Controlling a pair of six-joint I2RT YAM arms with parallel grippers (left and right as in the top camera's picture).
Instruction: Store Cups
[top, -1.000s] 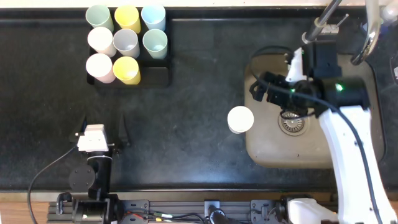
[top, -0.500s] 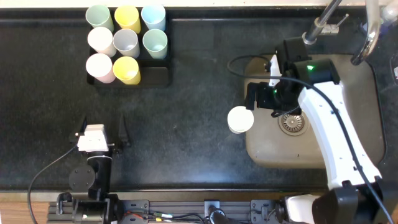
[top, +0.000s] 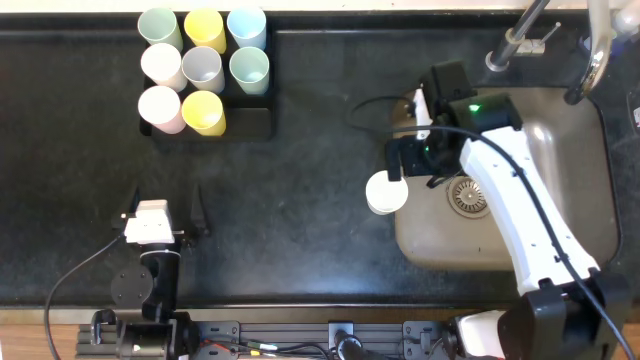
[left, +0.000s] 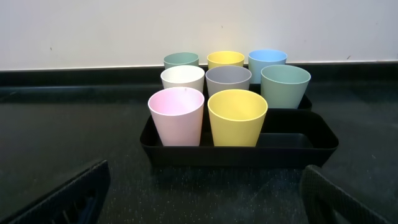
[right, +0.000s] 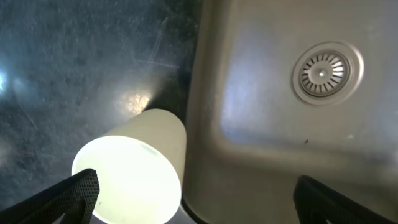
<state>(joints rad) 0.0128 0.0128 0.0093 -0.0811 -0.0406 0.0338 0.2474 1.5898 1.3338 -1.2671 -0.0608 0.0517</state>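
White cup (top: 386, 192): stands on the dark counter (top: 300, 200) right at the rim of the sink (top: 540, 240), on the side facing the tray. I cannot tell whether its foot overlaps the rim.
Right gripper (right: 198, 204): hangs above the white cup and the sink's rim, with its fingers spread wide and nothing held.
Step in hand: taking hold of the white cup, as I judge it.
Doing it well: centre the spread fingers so the cup's wall sits between them, not the sink's rim. Come straight down and close gently (the thin wall probably flexes). Lift clear before travelling, or the cup may tip into the sink.
Tray (left: 292, 140): well apart from the sink, across the counter. It holds eight coloured cups (left: 237, 117) and has one bare corner compartment, the likely home.
Left gripper (left: 205, 198): well apart from the sink, facing the tray, fingers wide apart and empty.
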